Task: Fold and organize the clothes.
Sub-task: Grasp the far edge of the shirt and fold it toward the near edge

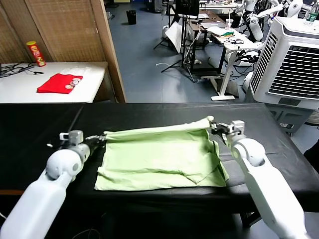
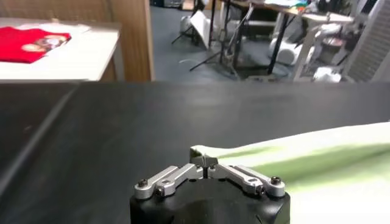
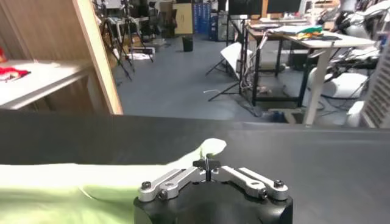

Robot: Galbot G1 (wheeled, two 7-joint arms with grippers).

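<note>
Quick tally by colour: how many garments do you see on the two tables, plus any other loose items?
Light-green garments: 1, the T-shirt on the black table, held by the left gripper and the right gripper.
Red garments: 1, the folded garment on the white table.
Cans: 1, the red and yellow can.
Total: 3.

The black-topped work table [image 1: 149,112] is viewed downward from the head, and closely, level, from both wrists, all sharing it.
</note>
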